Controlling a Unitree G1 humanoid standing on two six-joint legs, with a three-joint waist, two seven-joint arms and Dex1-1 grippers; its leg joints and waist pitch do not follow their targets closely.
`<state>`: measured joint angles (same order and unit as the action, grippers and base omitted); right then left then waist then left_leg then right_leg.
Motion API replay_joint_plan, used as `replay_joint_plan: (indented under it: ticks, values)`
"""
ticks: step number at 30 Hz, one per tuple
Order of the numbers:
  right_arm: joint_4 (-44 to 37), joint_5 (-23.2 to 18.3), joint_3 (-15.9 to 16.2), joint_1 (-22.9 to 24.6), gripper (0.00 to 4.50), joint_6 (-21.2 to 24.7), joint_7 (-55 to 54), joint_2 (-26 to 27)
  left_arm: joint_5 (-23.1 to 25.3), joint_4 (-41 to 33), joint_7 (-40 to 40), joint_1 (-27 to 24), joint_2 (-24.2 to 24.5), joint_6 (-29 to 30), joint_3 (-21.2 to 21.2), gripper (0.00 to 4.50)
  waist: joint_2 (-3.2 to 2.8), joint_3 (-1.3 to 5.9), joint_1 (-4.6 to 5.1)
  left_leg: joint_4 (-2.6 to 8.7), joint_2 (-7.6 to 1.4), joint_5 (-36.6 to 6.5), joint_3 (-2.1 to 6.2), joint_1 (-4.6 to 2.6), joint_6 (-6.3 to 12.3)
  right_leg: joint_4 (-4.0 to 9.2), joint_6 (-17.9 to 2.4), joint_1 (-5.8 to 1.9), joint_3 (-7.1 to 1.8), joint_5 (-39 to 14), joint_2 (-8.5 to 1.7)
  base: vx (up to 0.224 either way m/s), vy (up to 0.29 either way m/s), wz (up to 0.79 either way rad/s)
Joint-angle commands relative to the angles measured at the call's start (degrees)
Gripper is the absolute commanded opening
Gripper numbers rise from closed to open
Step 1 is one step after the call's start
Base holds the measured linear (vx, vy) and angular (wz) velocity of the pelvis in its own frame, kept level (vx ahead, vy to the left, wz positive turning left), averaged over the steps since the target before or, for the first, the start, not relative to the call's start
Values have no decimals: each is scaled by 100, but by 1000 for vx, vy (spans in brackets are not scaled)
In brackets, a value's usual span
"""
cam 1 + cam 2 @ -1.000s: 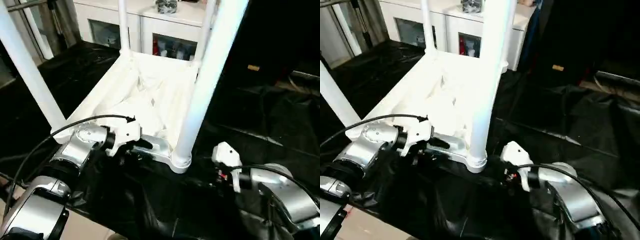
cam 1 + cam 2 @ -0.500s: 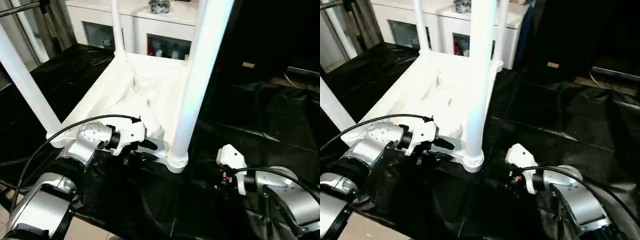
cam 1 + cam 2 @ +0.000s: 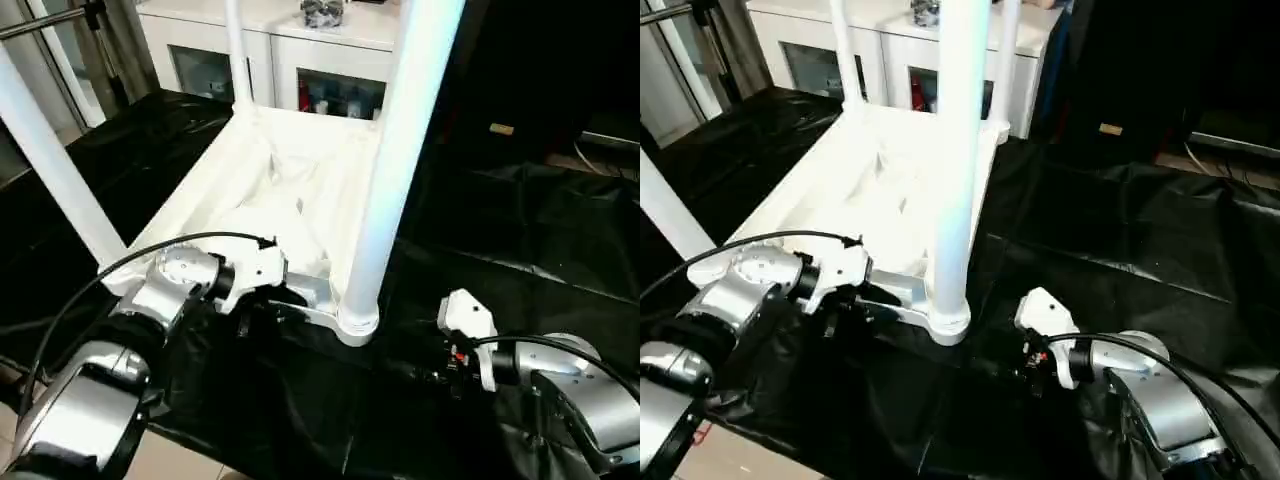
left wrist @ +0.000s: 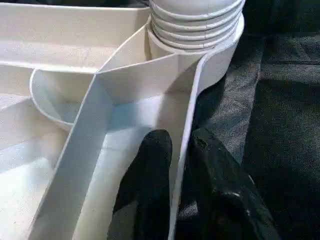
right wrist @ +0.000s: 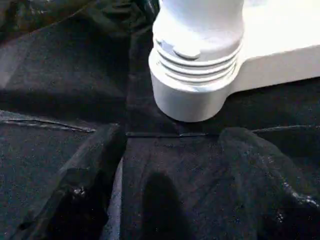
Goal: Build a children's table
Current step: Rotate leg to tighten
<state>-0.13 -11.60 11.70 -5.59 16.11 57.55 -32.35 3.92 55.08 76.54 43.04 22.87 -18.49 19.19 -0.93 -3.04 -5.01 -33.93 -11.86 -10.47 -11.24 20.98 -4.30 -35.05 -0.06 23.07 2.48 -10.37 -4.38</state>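
Left gripper (image 4: 179, 150) is pinching the upturned table top's (image 3: 290, 180) rim centre-frame; right gripper (image 5: 170, 150) (fingers spread wide, holding nothing) is facing the upright leg (image 3: 385, 190) just ahead

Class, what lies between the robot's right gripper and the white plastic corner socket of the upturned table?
Only bare black sheeting: the right wrist view shows the open right gripper short of the corner socket, nothing between.
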Motion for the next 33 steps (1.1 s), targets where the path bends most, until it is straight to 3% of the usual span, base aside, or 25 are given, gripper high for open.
replay_joint_plan:
  ticks: [1, 5, 10, 13, 15, 17, 19, 20, 21, 22, 23, 24, 25, 26, 28, 29, 30, 31, 33]
  values:
    - [-201, -9, -71, 71, 352, -31, -30, -77, 37, 92, 23, 112, -18, -31, 51, 44, -45, 391, 9, 366, -130, -1418, 79, -84, 140, 419, -1411, -300, -197, -852, -313, 0, 0, 0]
    - [-209, -14, -82, 105, 352, -43, -37, -85, 81, 232, 41, 162, -42, -80, 59, 16, -55, 395, 29, 366, -122, -1414, 87, -68, 162, 410, -1424, -318, -191, -799, -313, 0, 0, 0]
    - [-248, -13, -69, 153, 352, -36, -65, -68, 152, 308, 63, 151, -32, -54, 77, 1, -56, 389, 115, 367, -106, -1446, 91, -45, 205, 447, -1355, -324, -183, -1112, -310, 0, 0, 0]
    - [-251, -108, -110, 163, 352, 72, -96, -4, 136, 267, 34, 96, -39, 171, 41, 1, -67, 381, 153, 372, -109, -1526, 88, -60, 212, 474, -1341, -300, -181, -1309, -309, 0, 0, 0]
    - [-255, -315, -236, 145, 385, 240, -222, 188, 21, 60, -122, -97, -102, 580, -92, 0, -61, 377, 162, 373, -107, -1527, 87, -59, 226, 481, -1351, -298, -185, -1386, -312, 0, 0, 0]
    - [-243, -516, -350, 99, 388, 338, -326, 384, -148, -211, -396, -314, -223, 973, -251, 0, -2, 374, 185, 380, -120, -1539, 86, -60, 238, 483, -1339, -288, -183, -1506, -314, 0, 0, 0]
    - [-211, -564, -375, 60, 415, 313, -366, 469, -265, -411, -480, -446, -301, 1182, -315, 0, -29, 381, 185, 377, -123, -1506, 87, -60, 244, 477, -1338, -284, -188, -1512, -324, 0, 0, 0]
    - [-130, -538, -353, -41, 424, 225, -428, 574, -295, -742, -525, -659, -344, 1391, -278, 0, 114, 383, 175, 375, -124, -1350, 95, -39, 296, 454, -1307, -289, -184, -1526, -333, 0, 0, 0]
    - [-91, -508, -333, -89, 428, 191, -461, 614, -255, -862, -535, -738, -334, 1440, -228, 0, 59, 367, 198, 386, -128, -1328, 92, -20, 308, 470, -1247, -273, -187, -1636, -338, 0, 0, 0]
    - [-91, -508, -333, -89, 433, 191, -461, 614, -255, -862, -535, -738, -334, 1440, -228, 0, 59, 367, 198, 386, -128, -1328, 92, -20, 308, 470, -1247, -273, -187, -1636, -338, 0, 0, 0]
    - [22, -378, -264, -201, 442, 56, -528, 674, -112, -962, -665, -826, -322, 1479, -142, 0, 87, 370, 200, 375, -107, -1373, 92, -26, 298, 502, -1057, -261, -179, -1995, -340, 0, 0, 0]
    - [110, -299, -228, -282, 442, -18, -586, 722, -48, -1010, -749, -872, -327, 1529, -115, 0, 129, 366, 220, 380, -112, -1376, 90, -18, 293, 512, -1025, -250, -180, -2054, -342, 0, 0, 0]
    - [264, -215, -197, -410, 442, -85, -677, 808, 9, -1118, -837, -947, -348, 1674, -117, 0, 109, 360, 231, 390, -109, -1353, 102, -15, 267, 512, -965, -248, -175, -2165, -342, 0, 0, 0]
    - [382, -159, -188, -492, 442, -159, -728, 857, 39, -1171, -892, -973, -352, 1741, -122, 0, 127, 349, 251, 394, -108, -1420, 91, -34, 256, 545, -931, -215, -177, -2275, -326, 0, 0, 0]
    - [685, -6, -198, -702, 442, -261, -960, 980, 77, -1311, -1000, -1030, -356, 1830, -142, 0, 103, 350, 252, 399, -112, -1476, 96, -47, 227, 545, -919, -208, -184, -2316, -330, 0, 0, 0]
    - [917, 68, -231, -868, 442, -305, -1142, 1085, 74, -1458, -1098, -1085, -368, 1923, -182, 0, 182, 350, 280, 417, -118, -1453, 108, -20, 202, 519, -923, -217, -176, -2339, -350, 0, 0, 0]
    - [972, 79, -242, -910, 442, -310, -1186, 1111, 68, -1497, -1120, -1098, -372, 1949, -196, 0, 163, 344, 287, 419, -114, -1445, 112, -15, 191, 520, -900, -211, -174, -2369, -345, 0, 0, 0]
    - [1129, 53, -265, -1030, 442, -304, -1223, 1184, 14, -1672, -1185, -1164, -388, 2054, -247, 0, 203, 357, 268, 404, -122, -1451, 94, -55, 198, 541, -866, -184, -187, -2347, -345, 0, 0, 0]
    - [1194, 26, -270, -1081, 442, -301, -1209, 1212, -20, -1766, -1211, -1200, -395, 2107, -270, 0, 176, 359, 255, 407, -126, -1396, 92, -51, 211, 510, -924, -203, -202, -2119, -342, 0, 0, 0]
